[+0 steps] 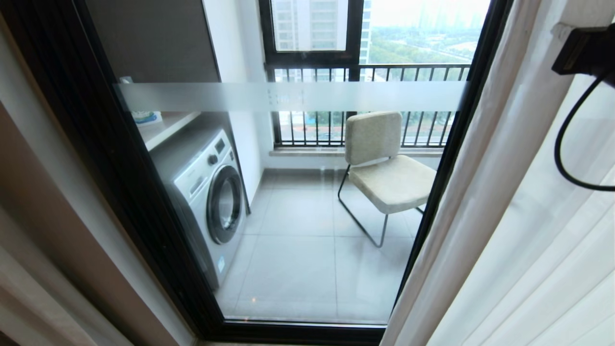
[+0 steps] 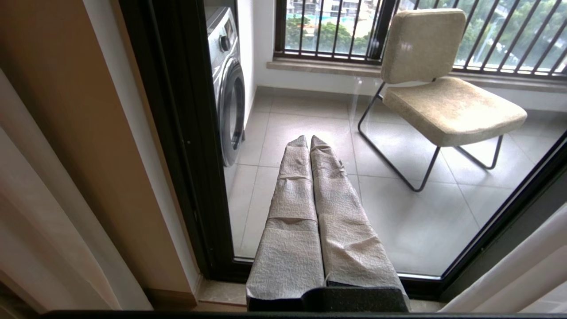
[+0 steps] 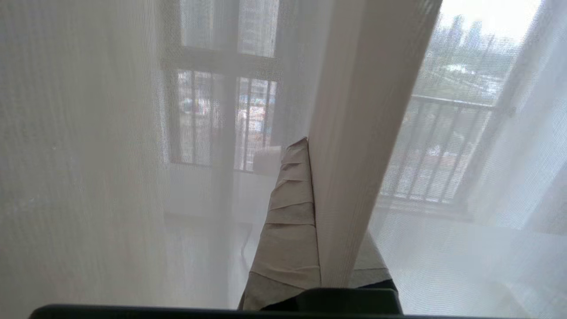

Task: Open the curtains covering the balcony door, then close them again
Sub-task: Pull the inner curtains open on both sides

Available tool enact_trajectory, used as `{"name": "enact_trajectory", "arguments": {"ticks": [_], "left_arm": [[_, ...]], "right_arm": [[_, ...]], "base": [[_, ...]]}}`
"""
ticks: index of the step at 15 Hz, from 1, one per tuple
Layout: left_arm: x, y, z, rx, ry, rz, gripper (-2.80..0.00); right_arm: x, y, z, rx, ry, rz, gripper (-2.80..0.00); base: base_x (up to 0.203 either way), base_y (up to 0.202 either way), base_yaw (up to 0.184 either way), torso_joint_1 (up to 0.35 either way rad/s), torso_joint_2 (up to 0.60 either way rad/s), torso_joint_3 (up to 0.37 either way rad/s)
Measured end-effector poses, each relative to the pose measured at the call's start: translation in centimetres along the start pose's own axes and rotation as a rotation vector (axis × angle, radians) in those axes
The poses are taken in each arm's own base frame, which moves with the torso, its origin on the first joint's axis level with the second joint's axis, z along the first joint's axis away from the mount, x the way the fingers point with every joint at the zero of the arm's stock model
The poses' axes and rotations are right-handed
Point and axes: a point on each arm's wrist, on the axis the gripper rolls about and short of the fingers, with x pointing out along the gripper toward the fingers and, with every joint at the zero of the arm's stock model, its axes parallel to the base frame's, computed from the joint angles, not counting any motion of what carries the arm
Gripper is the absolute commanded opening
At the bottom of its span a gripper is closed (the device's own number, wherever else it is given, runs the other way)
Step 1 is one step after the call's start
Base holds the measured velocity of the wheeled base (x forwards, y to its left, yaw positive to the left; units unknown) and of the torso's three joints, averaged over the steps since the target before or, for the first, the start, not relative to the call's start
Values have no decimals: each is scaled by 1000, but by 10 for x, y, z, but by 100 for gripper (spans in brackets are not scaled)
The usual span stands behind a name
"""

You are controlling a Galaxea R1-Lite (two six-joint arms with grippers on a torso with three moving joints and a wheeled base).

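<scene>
The balcony door (image 1: 110,158) has a black frame and a frosted band (image 1: 298,96) across its glass, and it stands uncovered in the middle of the head view. The curtains (image 1: 504,216) hang bunched in sheer white folds at the right. My right gripper (image 3: 312,150) is shut on a vertical fold of the sheer curtain (image 3: 359,110); one taped finger (image 3: 288,208) shows, the other is mostly hidden behind the fold. A black part of the right arm (image 1: 584,48) with a cable shows at the top right. My left gripper (image 2: 309,139) is shut and empty, pointing at the door glass.
Behind the glass are a washing machine (image 1: 211,192) on the left, a beige chair (image 1: 384,168) on a tiled floor, and a railed window (image 1: 365,72). A cream drape and a wall strip (image 2: 35,221) border the door frame (image 2: 186,133) on the left.
</scene>
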Motion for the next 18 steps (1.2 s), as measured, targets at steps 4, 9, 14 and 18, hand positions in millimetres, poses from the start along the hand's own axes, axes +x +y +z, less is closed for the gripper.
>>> {"name": "enact_trajectory", "arguments": {"ticks": [4,9,14,18], "left_arm": [[0,0,0,0,0,0,-280],[0,0,0,0,0,0,-280],[0,0,0,0,0,0,-280],[0,0,0,0,0,0,-280]], "right_arm": [[-12,-1,0,-2,18,-7,-280],[-19,-2,0,-4,22,-7,-280],[-21,-1,-6,-4,40,-5,-280],[-23,0,-14,-3,69,-2,-280]], "base": [[0,0,0,0,0,0],[0,0,0,0,0,0],[0,0,0,0,0,0],[0,0,0,0,0,0]]}}
